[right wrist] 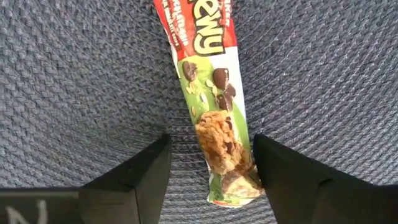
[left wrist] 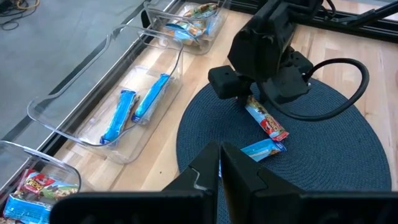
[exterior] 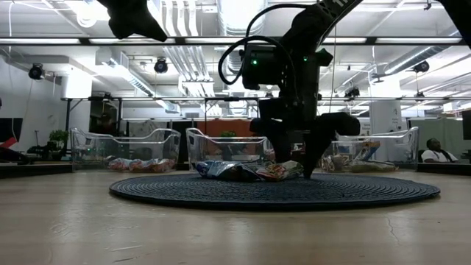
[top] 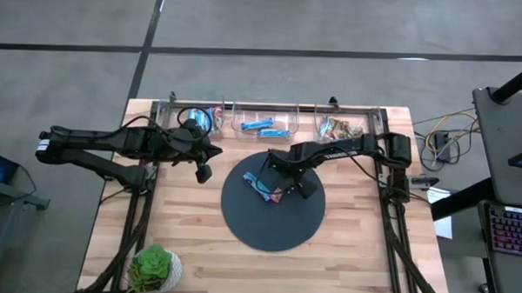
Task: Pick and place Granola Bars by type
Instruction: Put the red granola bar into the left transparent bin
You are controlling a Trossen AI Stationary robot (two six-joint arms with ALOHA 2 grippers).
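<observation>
Granola bar with a red, white and green wrapper (right wrist: pixel 217 106): lies flat on the dark round mat (top: pixel 275 230), a little toward 1 o'clock of the mat's centre, between the two fingers of the right gripper (right wrist: pixel 211 165). The jaws stand apart, one on either side of the bar's lower end, with bare mat showing between the bar and the one finger and the other finger just beside the wrapper; they are not clamped on it.

Second bar, blue wrapper (left wrist: pixel 263 149): on the same mat, just beside the first, its end close to the end of the red one.

Clear bins, along the 12 o'clock edge of the surface (top: pixel 362 254): the middle bin (left wrist: pixel 74 121) holds two bright blue bars (left wrist: pixel 118 116); the bin at 1 o'clock (top: pixel 342 128) holds brown-tan bars; the bin at 11 o'clock (top: pixel 211 120) holds mixed blue, red and white wrappers.

Left gripper (top: pixel 204 172): hangs above the bare surface at 9 o'clock of the mat, jaws together, holding nothing.

Small potted green plant (top: pixel 155 269): stands at the 7 o'clock corner of the surface.
</observation>
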